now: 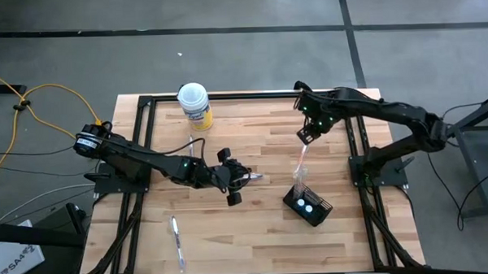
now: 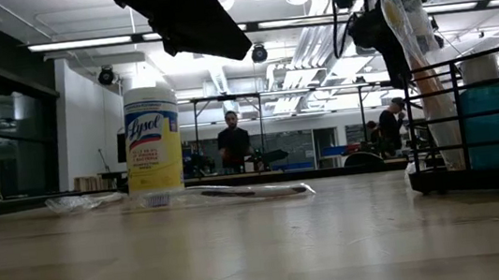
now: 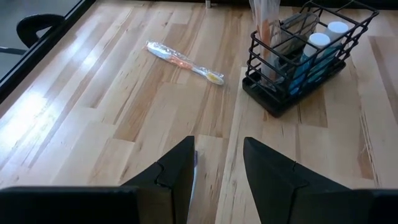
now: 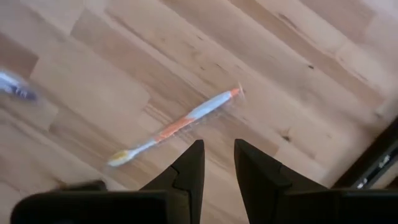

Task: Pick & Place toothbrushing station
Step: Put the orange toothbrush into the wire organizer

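Toothbrushing station [image 1: 308, 205], black wire caddy, stands on table [image 1: 255, 234] near right front area, clear of edge; two white-capped bottles held upright inside, wrapped toothbrush [image 1: 299, 168] slanted out of one slot.

Right pincer [image 1: 307, 136] hangs above and behind station, apart from it; brush top is not gripped.

Left pincer [image 1: 232, 180] hovers mid-table, fingers parted, nothing held.

Second wrapped toothbrush [image 1: 178, 243] lies near front-left edge. Wipes canister [image 1: 194, 104] at back rail. Open wood between pincers allows travel.

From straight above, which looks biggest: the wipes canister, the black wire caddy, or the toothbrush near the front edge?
1. Caddy
2. Canister, close behind it
3. Toothbrush: longest, but thinnest by far
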`<state>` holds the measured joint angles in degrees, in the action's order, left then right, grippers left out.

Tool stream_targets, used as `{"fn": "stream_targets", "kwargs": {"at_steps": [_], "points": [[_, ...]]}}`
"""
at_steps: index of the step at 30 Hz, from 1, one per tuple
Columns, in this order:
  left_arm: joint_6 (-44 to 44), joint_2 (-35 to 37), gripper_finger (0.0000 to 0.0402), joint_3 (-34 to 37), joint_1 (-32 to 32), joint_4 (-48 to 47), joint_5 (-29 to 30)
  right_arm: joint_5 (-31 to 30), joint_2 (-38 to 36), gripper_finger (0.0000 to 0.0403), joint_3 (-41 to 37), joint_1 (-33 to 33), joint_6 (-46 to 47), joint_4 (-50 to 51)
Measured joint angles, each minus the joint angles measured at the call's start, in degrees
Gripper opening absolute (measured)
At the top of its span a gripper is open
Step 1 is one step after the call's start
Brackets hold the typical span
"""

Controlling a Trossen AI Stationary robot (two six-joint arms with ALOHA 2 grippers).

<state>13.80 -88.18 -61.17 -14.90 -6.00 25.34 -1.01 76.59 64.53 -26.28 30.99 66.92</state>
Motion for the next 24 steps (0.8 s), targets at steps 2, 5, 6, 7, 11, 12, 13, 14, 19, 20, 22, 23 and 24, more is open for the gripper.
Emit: {"fn": "stream_targets", "kwargs": {"at_steps": [2,5,6,7,11,12,13,14,19,20,22,23,24], "points": [[0.0,0.0,0.0131,0.0,0.0,0.0,0.0,-0.16,0.62,0.0079,0.0,-0.41,3.5,0.0],[-0.93,0.0,0.0131,0.0,0.0,0.0,0.0,-0.5,0.88,0.0079,0.0,-0.4,9.48,-0.11],[-1.68,0.0,0.0131,0.0,0.04,0.0,0.0,-0.46,0.86,0.0079,0.0,-0.32,11.25,-0.13],[-2.33,0.0,0.0131,0.0,0.04,-0.02,0.0,-0.46,0.82,0.0079,0.0,-0.02,13.0,-0.14],[-3.94,0.0,0.0131,0.0,0.04,-0.02,0.0,-2.49,0.82,0.0079,0.0,1.03,19.45,-0.49],[-3.98,0.0,0.0131,0.0,0.04,-0.02,0.0,-3.09,0.82,0.0079,0.0,1.21,20.42,-0.44],[-4.33,0.0,0.0131,0.0,0.04,-0.02,0.0,-3.67,0.82,0.0079,0.0,1.33,21.12,-0.46],[-4.73,0.0,0.0131,0.0,0.04,-0.02,0.0,-4.36,0.82,0.0079,0.0,1.49,21.42,-0.45],[-6.95,0.0,0.0131,0.0,0.04,-0.26,-0.02,-7.07,0.82,0.0079,0.0,3.41,24.91,-0.57],[-6.97,0.0,0.0131,0.0,0.04,-0.26,-0.02,-7.02,0.82,0.0079,0.0,3.72,26.06,-0.77],[-6.97,0.0,0.0131,0.0,0.04,-0.22,0.0,-6.98,0.82,0.0079,0.0,4.35,27.57,-1.06],[-7.09,0.0,0.0131,0.0,0.05,-0.22,-0.02,-7.02,0.82,0.0079,0.0,4.71,28.17,-1.26],[-7.57,0.0,0.0131,0.0,0.15,-0.22,-0.02,-7.01,0.82,0.0079,0.0,5.06,29.02,-1.48]]}}
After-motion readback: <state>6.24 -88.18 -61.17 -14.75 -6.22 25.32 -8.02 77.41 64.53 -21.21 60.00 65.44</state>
